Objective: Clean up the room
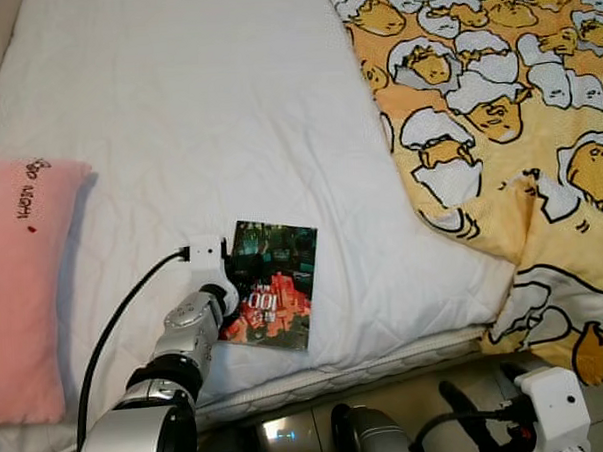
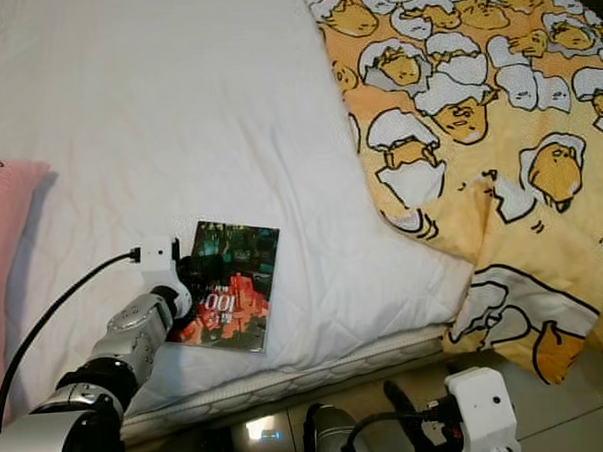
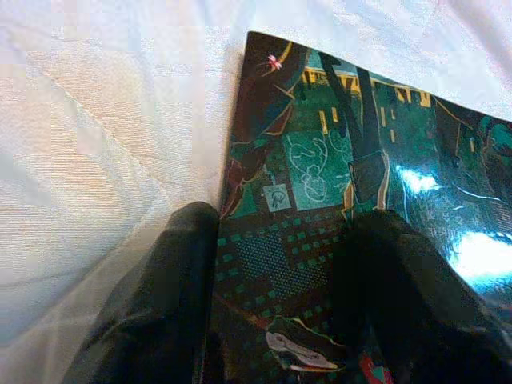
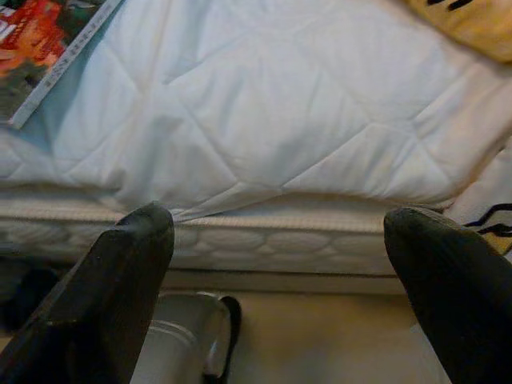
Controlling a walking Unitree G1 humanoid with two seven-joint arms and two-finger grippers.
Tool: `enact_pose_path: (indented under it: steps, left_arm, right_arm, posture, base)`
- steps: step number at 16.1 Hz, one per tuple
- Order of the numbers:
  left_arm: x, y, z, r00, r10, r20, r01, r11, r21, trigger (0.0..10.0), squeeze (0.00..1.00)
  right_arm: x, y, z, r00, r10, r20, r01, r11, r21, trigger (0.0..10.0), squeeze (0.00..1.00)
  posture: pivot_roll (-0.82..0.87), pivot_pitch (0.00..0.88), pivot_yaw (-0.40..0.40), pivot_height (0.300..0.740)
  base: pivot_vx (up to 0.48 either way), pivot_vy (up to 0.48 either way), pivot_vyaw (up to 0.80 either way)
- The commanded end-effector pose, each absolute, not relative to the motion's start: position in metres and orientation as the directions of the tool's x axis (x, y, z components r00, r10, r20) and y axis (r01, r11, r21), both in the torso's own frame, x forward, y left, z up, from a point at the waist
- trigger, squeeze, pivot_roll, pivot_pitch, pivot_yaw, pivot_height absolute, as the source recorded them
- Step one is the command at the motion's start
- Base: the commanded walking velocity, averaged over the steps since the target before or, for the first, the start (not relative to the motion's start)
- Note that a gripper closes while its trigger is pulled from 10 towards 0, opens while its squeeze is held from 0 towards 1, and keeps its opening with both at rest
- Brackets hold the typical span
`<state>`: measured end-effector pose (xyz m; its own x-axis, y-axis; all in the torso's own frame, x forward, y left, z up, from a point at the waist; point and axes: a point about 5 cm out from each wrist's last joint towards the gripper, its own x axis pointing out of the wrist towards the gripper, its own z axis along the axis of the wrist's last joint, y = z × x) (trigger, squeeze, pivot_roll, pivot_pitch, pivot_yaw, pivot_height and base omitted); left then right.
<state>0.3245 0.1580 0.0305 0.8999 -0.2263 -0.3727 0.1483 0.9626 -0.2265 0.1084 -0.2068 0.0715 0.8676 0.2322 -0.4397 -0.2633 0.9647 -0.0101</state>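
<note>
The book (image 1: 273, 284) lying on the white mattress (image 1: 207, 130) carries the numeral "100" in large white figures on the red lower half of its cover, just beside the left gripper (image 1: 226, 272). Smaller characters sit beside and above the numeral; they are too small to read. In the left wrist view the cover's dark green upper part (image 3: 336, 184) bears small printed marks and a boxed emblem, none legible. The pink pillow (image 1: 24, 288) has dark embroidered lettering near its upper edge, turned sideways to the camera and not decipherable, with a small red mark below it.
</note>
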Motion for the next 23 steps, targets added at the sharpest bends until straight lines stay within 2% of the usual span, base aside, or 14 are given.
enact_pose_path:
  steps: [1, 6, 10, 13, 17, 20, 23]
  left_arm:
    - [0.309, 0.160, 0.009, 0.852, -0.216, -0.478, 0.111, 0.965, -0.238, 0.0, 0.00]
    - [0.313, 0.158, 0.015, 0.878, -0.212, -0.429, 0.093, 0.955, -0.280, 0.0, 0.00]
    - [0.314, 0.157, 0.016, 0.886, -0.224, -0.406, 0.066, 0.928, -0.367, 0.0, 0.00]
    - [0.310, 0.162, 0.013, 0.891, -0.219, -0.398, 0.060, 0.925, -0.375, 0.0, 0.00]
    - [0.306, 0.177, 0.017, 0.911, -0.222, -0.349, 0.091, 0.931, -0.353, 0.0, 0.00]
    - [0.319, 0.200, 0.051, 0.955, -0.211, -0.209, 0.144, 0.943, -0.299, 0.0, 0.00]
    - [0.333, 0.225, 0.106, 0.989, -0.147, -0.026, 0.139, 0.968, -0.209, 0.0, 0.00]
  right_arm:
    - [0.105, -0.206, 0.067, 0.846, 0.255, -0.469, -0.280, 0.960, 0.017, 10.0, 0.00]
    - [0.110, -0.209, 0.067, 0.814, 0.312, -0.491, -0.340, 0.940, 0.032, 10.0, 0.00]
    - [0.117, -0.198, 0.067, 0.755, 0.435, -0.492, -0.441, 0.891, 0.110, 10.0, 0.00]
    - [0.121, -0.197, 0.064, 0.713, 0.484, -0.507, -0.488, 0.862, 0.136, 10.0, 0.00]
    - [0.128, -0.195, 0.062, 0.706, 0.498, -0.504, -0.497, 0.855, 0.149, 10.0, 0.00]
    - [0.128, -0.193, 0.060, 0.706, 0.502, -0.500, -0.496, 0.854, 0.158, 10.0, 0.00]
    - [0.131, -0.190, 0.059, 0.713, 0.499, -0.492, -0.487, 0.858, 0.164, 10.0, 0.00]
  posture:
    - [-0.36, 0.239, -0.055, 0.740]
    - [-0.36, 0.234, -0.074, 0.740]
    - [-0.35, 0.209, -0.078, 0.740]
    - [-0.33, 0.186, -0.071, 0.740]
    - [-0.32, 0.173, -0.062, 0.740]
    - [-0.30, 0.171, -0.055, 0.740]
    - [-0.28, 0.175, -0.050, 0.740]
  base:
    - [0.000, 0.000, 0.00]
    - [0.000, 0.000, 0.00]
    - [0.000, 0.000, 0.00]
    - [0.000, 0.000, 0.00]
    - [0.000, 0.000, 0.00]
    - [0.000, 0.000, 0.00]
    - [0.000, 0.000, 0.00]
